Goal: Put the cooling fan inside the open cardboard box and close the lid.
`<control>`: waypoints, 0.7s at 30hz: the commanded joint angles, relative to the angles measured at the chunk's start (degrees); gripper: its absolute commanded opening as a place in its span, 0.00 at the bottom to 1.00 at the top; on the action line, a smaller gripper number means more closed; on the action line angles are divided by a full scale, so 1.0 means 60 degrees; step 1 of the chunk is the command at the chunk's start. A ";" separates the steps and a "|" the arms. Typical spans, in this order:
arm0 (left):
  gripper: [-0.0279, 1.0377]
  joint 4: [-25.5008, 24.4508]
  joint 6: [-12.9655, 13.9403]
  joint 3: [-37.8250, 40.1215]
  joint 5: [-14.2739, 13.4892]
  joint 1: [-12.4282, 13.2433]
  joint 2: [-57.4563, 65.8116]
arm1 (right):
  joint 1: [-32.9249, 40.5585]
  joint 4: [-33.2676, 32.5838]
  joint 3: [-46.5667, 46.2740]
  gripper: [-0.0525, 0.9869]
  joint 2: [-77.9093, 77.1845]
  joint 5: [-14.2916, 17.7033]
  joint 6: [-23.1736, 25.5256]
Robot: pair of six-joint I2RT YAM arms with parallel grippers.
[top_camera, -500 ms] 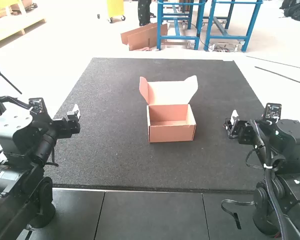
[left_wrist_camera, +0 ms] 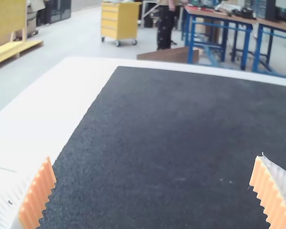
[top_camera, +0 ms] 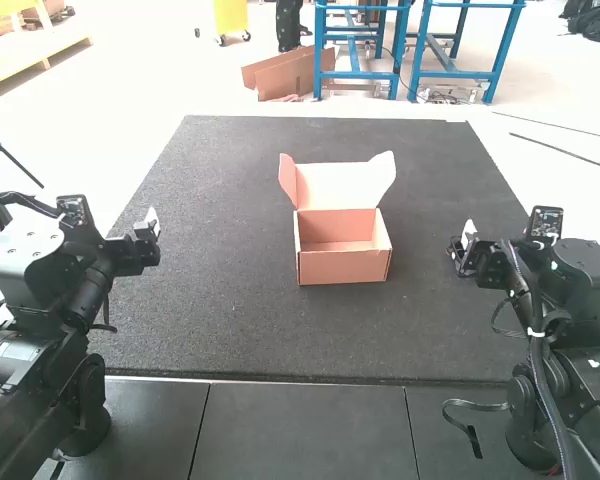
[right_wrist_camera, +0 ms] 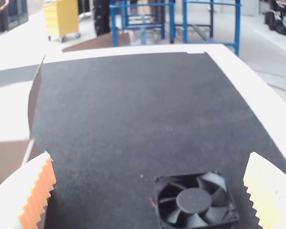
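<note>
– So, where is the small black square cooling fan?
– It lies flat on the dark rough mat, just in front of the right arm's gripper, on the right side of the mat. Its round middle and its blades face up.
– Does that gripper hold it?
– No. Its white ribbed fingers stand wide apart, one on each side, above the fan and not touching it. They hold nothing.
– And the brown cardboard box?
– It sits in the middle of the mat, well apart from the fan. It is open. Its lid stands up at the back, with a small flap at each end.
– What about the left arm's gripper?
– It hangs over the left side of the mat, well apart from the box. Its fingers have orange pads with little teeth, and they are wide apart too. Between them I see just bare mat, so it holds nothing.
</note>
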 commanded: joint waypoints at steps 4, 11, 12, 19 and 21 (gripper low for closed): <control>0.94 0.0243 0.0082 -0.0067 -0.0016 0.0030 -0.0115 | 0.0069 0.0274 -0.0035 0.93 -0.0071 0.0109 0.0169; 0.94 0.1137 0.0155 -0.0067 0.0189 0.0044 -0.0115 | 0.0025 0.1211 -0.0035 0.93 -0.0071 0.0123 0.0183; 0.94 0.1254 0.0155 -0.0067 0.0189 0.0044 -0.0129 | 0.0025 0.1490 -0.0035 0.93 -0.0071 0.0123 0.0183; 0.94 0.1605 0.0155 -0.0024 0.0540 0.0059 -0.0115 | 0.0011 0.2544 0.0200 0.93 -0.0071 0.0006 0.0169; 0.94 0.1576 0.0155 0.0167 0.0555 0.0030 -0.0115 | 0.0011 0.2530 0.0332 0.93 -0.0071 -0.0023 0.0169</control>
